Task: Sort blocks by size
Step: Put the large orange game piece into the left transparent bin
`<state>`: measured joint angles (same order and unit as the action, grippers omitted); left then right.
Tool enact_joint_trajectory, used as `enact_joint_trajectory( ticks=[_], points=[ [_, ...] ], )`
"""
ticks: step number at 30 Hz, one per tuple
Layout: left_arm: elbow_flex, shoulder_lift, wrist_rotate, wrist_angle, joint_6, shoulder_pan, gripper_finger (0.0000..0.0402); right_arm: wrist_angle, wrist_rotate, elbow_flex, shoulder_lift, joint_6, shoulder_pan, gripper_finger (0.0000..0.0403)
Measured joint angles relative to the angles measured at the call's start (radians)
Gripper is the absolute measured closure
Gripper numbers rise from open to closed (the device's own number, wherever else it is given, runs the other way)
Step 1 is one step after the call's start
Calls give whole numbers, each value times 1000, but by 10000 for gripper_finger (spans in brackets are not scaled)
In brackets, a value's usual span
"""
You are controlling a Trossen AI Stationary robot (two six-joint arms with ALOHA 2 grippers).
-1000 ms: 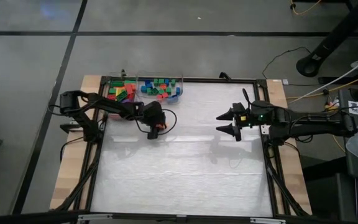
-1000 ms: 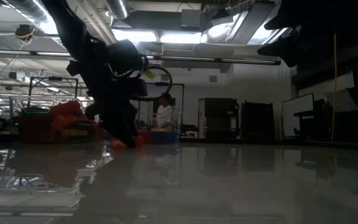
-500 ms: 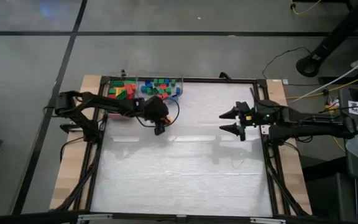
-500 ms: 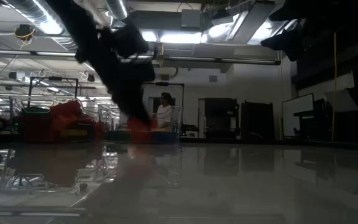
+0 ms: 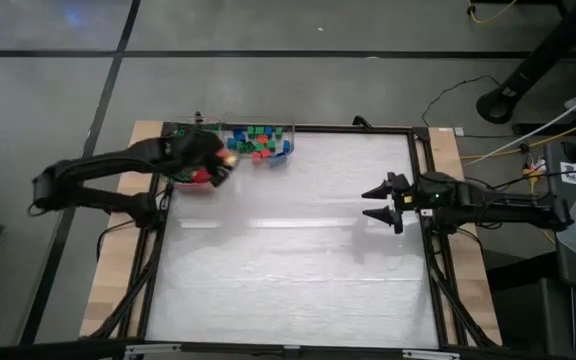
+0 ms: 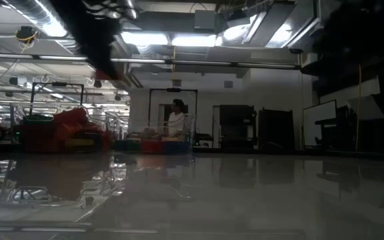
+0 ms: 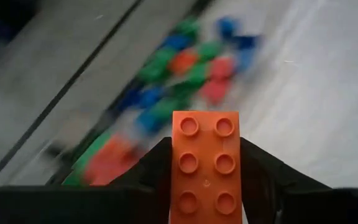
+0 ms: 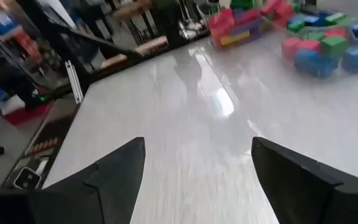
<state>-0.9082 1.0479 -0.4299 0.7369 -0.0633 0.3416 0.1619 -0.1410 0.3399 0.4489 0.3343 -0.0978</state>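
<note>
From above, your left arm reaches toward the table's far left corner, its left gripper over the two clear bins there; the left bin holds mostly red, green and yellow blocks, the right one smaller blue, green and red ones. A second ago that gripper hung farther out over the white table. Your right gripper waits at the right edge, fingers spread wide, drawn back slightly. At table height, only a dark blur of the left arm shows overhead. Your left wrist camera shows the fingers clamped on a long orange brick, blurred blocks beyond. The right wrist view shows empty parted fingers
</note>
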Motion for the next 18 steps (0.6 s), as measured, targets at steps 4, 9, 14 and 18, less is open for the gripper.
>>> enact_joint_trajectory(
  ticks=[4, 9, 14, 18],
  points=[
    [2, -110, -80, 126, -96, 68, 267, -195, -1, -130, -71, -5, 0, 109],
    [2, -155, -85, 146, -120, 145, 256, -358, -9, -237, -143, -30, 0, 109],
    [2, -127, -119, 146, -130, 209, 252, -380, -9, -272, -193, -58, 0, 109],
    [2, -85, -125, 154, -165, 253, 251, -383, -9, -296, -225, -72, 0, 109]
  ],
)
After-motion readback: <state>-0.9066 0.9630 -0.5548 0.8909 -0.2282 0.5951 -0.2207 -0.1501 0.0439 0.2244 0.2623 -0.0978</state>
